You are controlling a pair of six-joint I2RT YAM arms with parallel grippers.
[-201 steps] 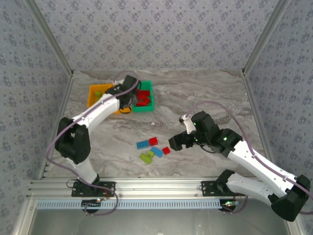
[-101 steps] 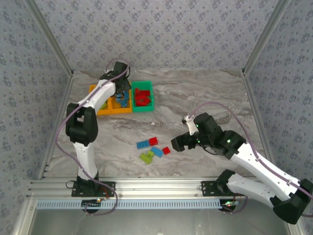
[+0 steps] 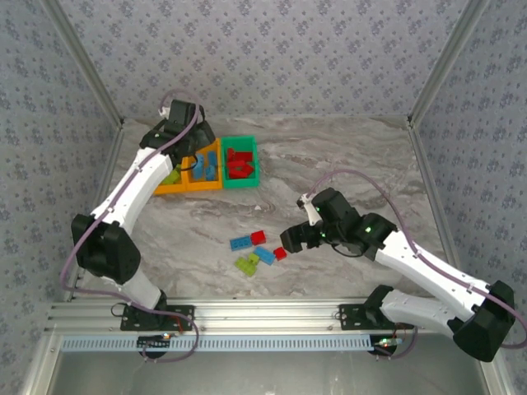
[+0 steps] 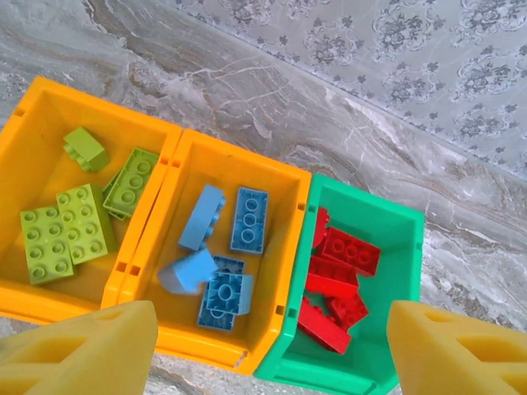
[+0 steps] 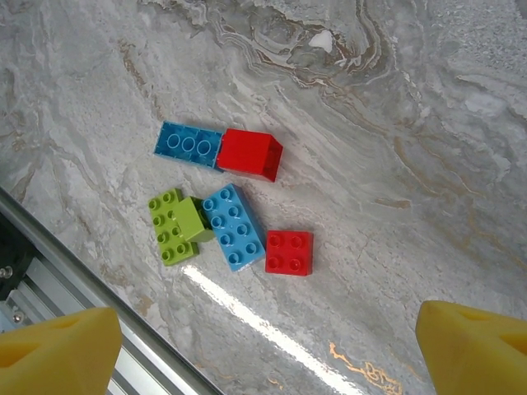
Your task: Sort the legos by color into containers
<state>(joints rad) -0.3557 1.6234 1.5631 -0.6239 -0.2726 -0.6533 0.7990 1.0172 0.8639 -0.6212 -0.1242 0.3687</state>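
Orange bin of lime bricks, orange bin of blue bricks and green bin of red bricks sit touching in a row at the overhead view's upper left, with the left claw spread wide above them. Six loose bricks lie close together on the counter at lower centre, under the wide, empty right claw.

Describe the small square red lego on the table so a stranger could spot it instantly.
On the marble table, find the loose legos. The square red lego sits at the cluster's right end in the top view, beside the long blue lego. Unlike the other red lego, it shows four studs face up.
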